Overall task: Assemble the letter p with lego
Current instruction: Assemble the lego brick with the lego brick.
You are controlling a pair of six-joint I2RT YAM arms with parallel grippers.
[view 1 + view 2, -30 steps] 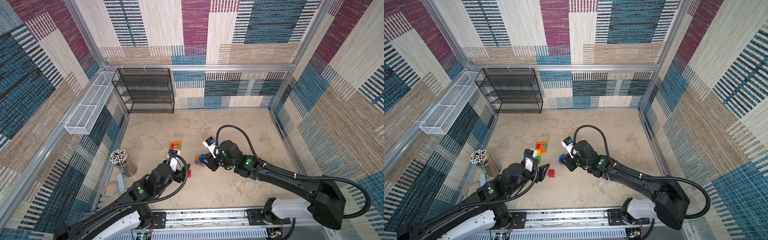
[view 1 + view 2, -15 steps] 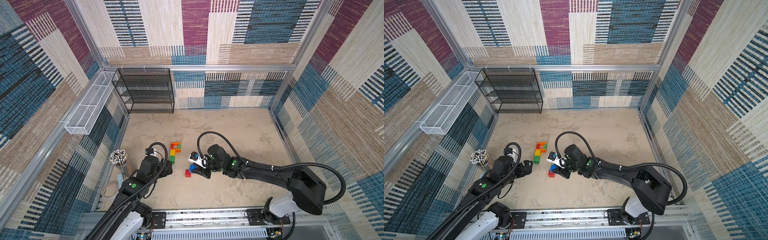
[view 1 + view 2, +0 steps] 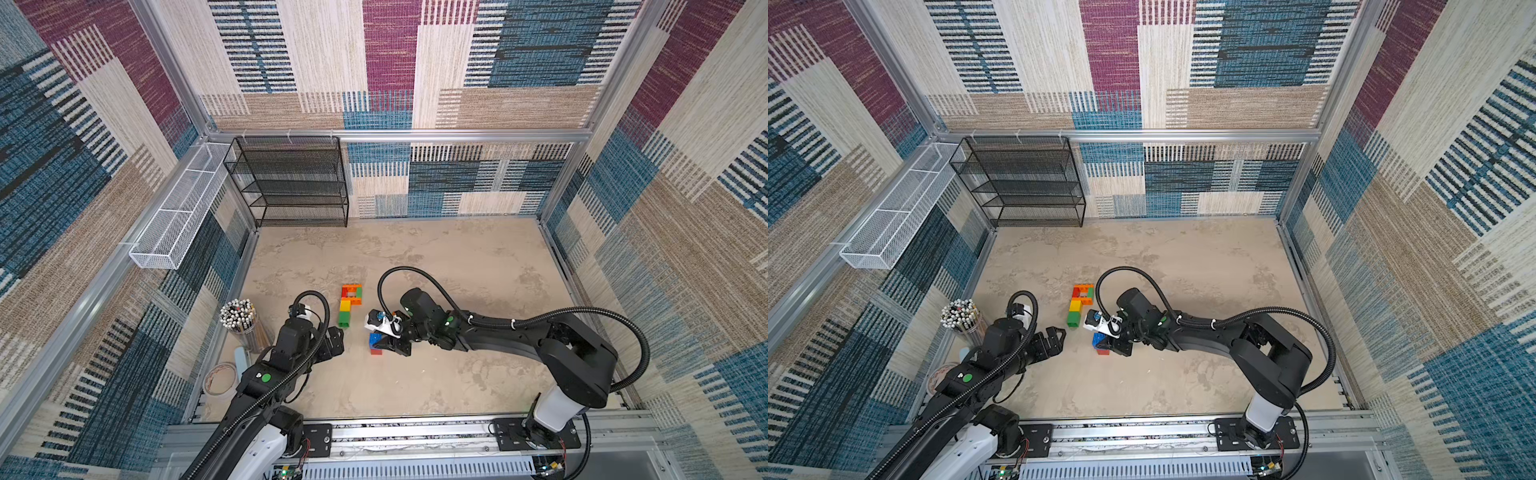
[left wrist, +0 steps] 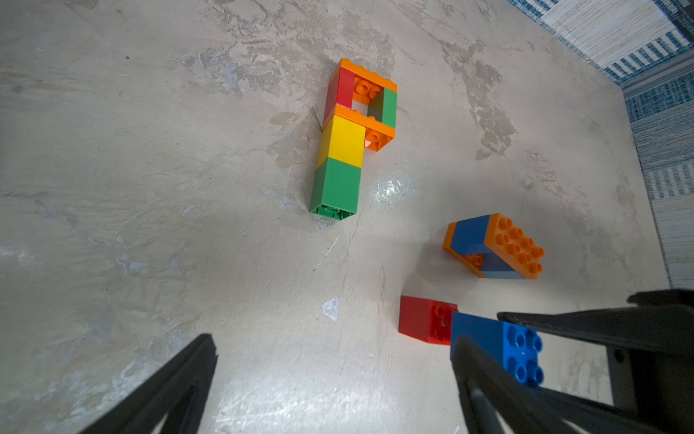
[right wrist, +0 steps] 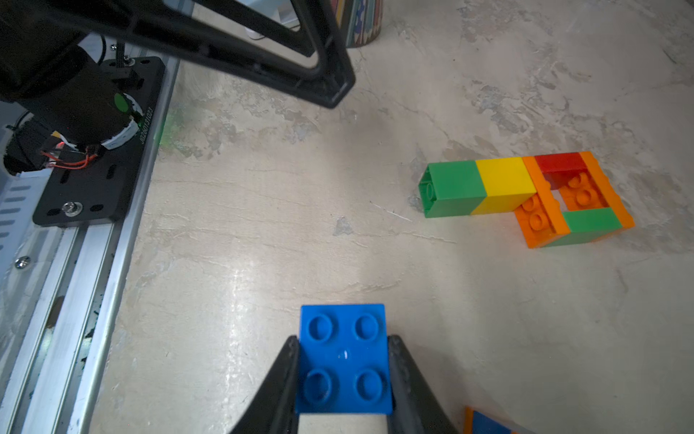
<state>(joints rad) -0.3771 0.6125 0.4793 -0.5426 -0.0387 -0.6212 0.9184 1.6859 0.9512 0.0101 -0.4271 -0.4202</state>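
- Judging by a top view, the left gripper (image 3: 337, 338) has been drawn back, jaws spread wide, from the letter (image 3: 349, 303), which looks complete.
- Left wrist: the blue brick (image 4: 499, 345) is seen just beside the red brick (image 4: 424, 319).
- Right wrist: the blue brick (image 5: 343, 357) is clamped by the right gripper (image 5: 343, 340); joining seems next.

txt: J0260151023 (approx., tiny print) | on: arm base collar (image 5: 129, 126)

The flat-lying plastic brick letter (image 4: 343, 139) shows orange, red, green and yellow; the square studded plastic brick (image 5: 343, 360) is blue.
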